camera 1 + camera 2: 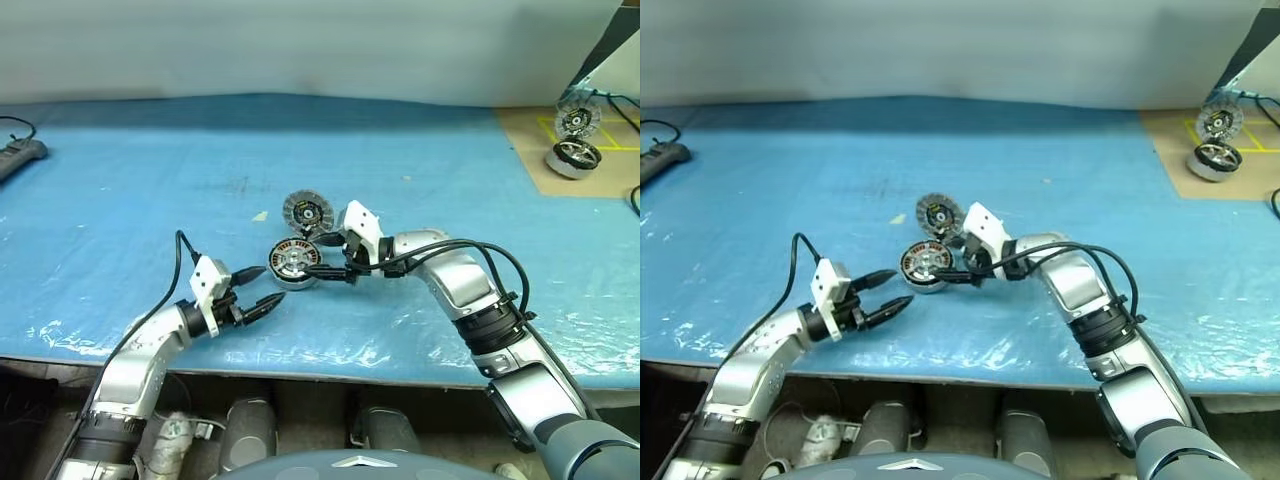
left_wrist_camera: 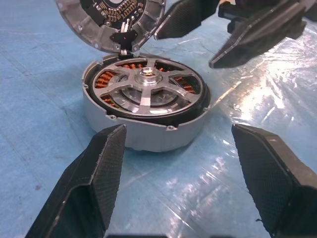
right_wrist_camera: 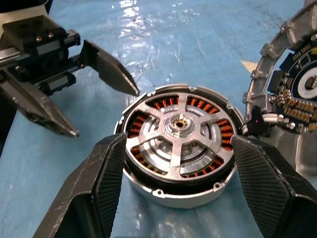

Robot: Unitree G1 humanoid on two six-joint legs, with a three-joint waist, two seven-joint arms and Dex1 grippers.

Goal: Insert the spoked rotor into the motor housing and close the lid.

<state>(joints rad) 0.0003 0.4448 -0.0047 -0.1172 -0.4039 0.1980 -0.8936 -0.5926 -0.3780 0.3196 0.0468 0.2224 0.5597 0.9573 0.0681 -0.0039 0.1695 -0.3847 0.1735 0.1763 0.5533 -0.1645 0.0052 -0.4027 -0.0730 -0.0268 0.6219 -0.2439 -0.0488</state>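
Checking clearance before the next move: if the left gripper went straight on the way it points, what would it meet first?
Probably the motor housing, dead ahead of the open left gripper, spoked rotor already seated inside.

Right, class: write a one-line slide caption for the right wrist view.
Spoked rotor seated in the motor housing, hinged lid open beside it, right gripper open around the housing.

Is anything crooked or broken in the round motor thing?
Nothing stands out. The spoked rotor sits flat inside the motor housing, over the copper windings, and the lid is swung open beside it, not yet closed.
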